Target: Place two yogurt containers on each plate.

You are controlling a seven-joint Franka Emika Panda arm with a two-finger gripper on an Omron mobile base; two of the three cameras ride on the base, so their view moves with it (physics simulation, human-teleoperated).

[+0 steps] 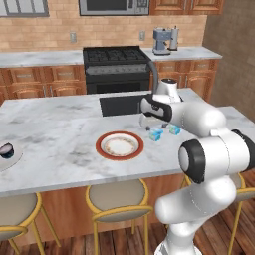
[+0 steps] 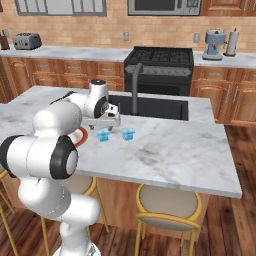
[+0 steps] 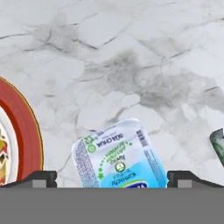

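A white plate with a red-orange rim (image 1: 119, 145) lies on the marble island, nothing on it. Just right of it sit two light blue yogurt containers (image 1: 156, 133) (image 1: 174, 129), also in the right base view (image 2: 103, 134) (image 2: 128, 133). My gripper (image 1: 149, 122) hangs open a little above the one nearer the plate. In the hand view that container (image 3: 119, 155) lies lid up between my fingertips (image 3: 41, 177), untouched, with the plate rim (image 3: 24, 127) at left and the other container's edge (image 3: 218, 144) at right. Far left, a dark navy cup (image 1: 7, 150) sits on a pale plate (image 1: 14, 160).
A dark sink (image 1: 122, 104) with a tall faucet (image 1: 154, 74) lies just behind the containers. Round stools (image 1: 115, 196) stand under the island's near edge. The stove (image 1: 115, 62) and a coffee machine (image 1: 162, 41) are on the back counter.
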